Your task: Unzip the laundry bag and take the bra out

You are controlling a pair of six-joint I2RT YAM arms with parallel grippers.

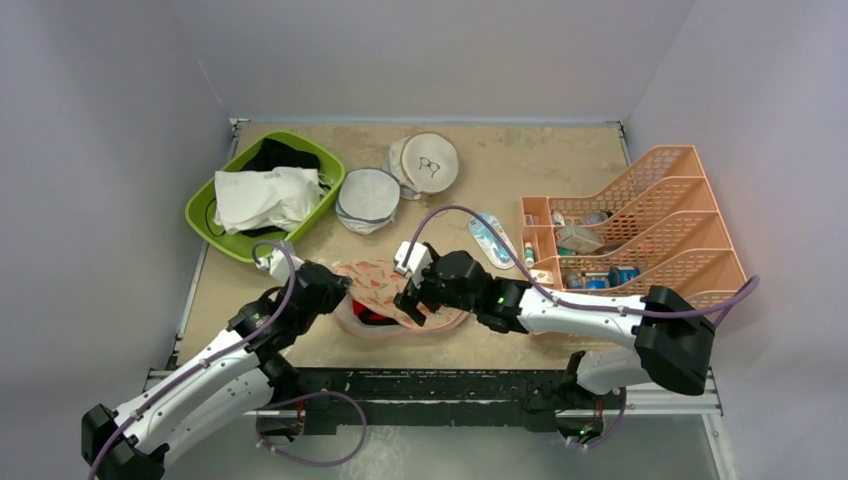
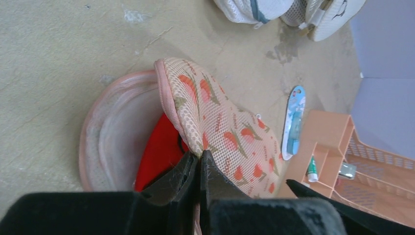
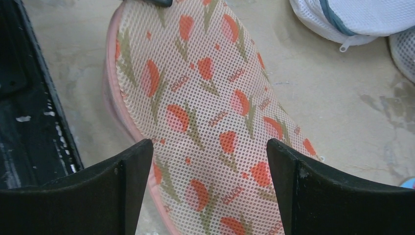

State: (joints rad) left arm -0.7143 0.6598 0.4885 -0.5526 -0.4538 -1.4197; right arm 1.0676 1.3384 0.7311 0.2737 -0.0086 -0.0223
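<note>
Beige tabletop [image 1: 520, 160], grey walls around. Laundry bag [image 1: 378, 280] lies near the front edge between both arms, its floral top flap raised. Left pincer [image 2: 199, 164] clamped tight on the flap's rim, holding it up. Red bra [image 2: 159, 152] visible inside, against the pale lining. Right pincer [image 3: 208, 147] spread wide above the flap, gripping nothing.

The laundry bag [image 3: 195, 98] has a short orange word [image 3: 219, 117] printed again and again among the flowers on its mesh cover, but the letters are too small and tilted to read. At the back of the counter, a round white bag [image 1: 440, 150] bears a black glasses drawing [image 1: 429, 165].
</note>
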